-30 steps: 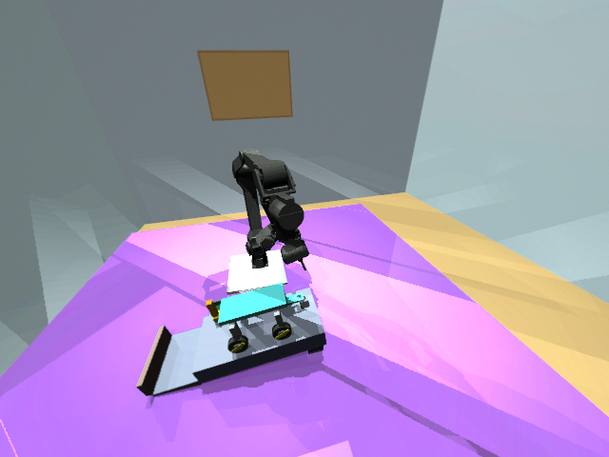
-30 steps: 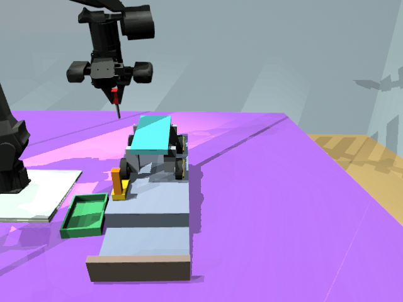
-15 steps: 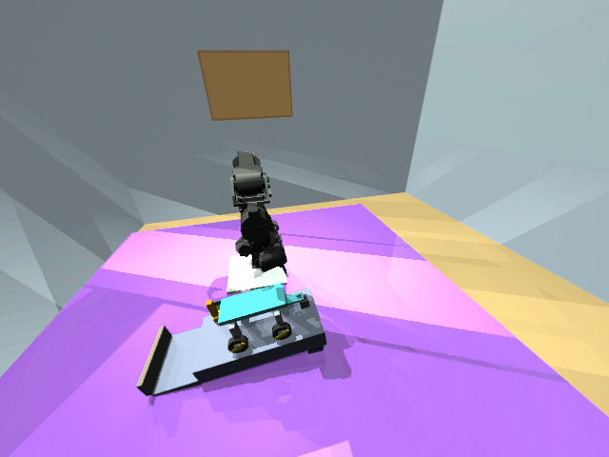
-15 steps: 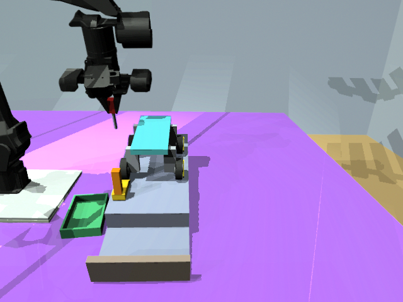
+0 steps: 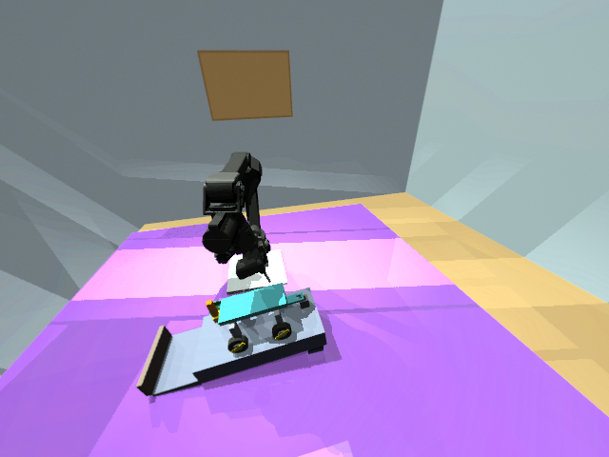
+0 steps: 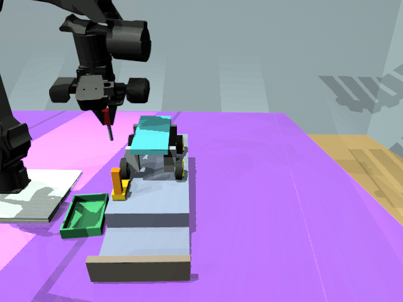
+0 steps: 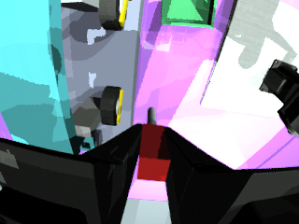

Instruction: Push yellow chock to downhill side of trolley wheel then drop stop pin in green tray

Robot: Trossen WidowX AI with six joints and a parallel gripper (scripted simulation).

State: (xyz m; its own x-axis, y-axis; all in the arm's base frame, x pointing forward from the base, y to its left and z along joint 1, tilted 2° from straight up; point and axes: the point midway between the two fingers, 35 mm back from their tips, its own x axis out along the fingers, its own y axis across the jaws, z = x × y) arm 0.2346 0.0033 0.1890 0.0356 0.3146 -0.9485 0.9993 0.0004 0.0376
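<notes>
My gripper [image 6: 106, 117] [image 5: 253, 270] [image 7: 151, 131] is shut on the red-headed stop pin [image 6: 105, 115] [image 7: 153, 161]. It holds the pin upright in the air, with the thin shaft [image 6: 111, 133] pointing down, to the left of the trolley. The trolley [image 6: 152, 134] [image 5: 250, 302] [image 7: 25, 56] has a cyan top and stands on the grey ramp [image 6: 146, 201] [image 5: 295, 339]. The yellow chock with the orange handle [image 6: 116, 180] [image 5: 212, 307] sits against the downhill side of the trolley's left front wheel [image 6: 124, 168]. The green tray [image 6: 66, 232] lies on the mat beside the ramp, downhill of my gripper.
The arm's white base plate [image 6: 48, 188] [image 5: 275, 263] lies left of the tray. A tan stop board [image 6: 140, 268] [image 5: 153, 359] closes the ramp's low end. The purple mat [image 6: 260, 195] covers the table, with a bare wooden edge [image 6: 357, 156] at the right.
</notes>
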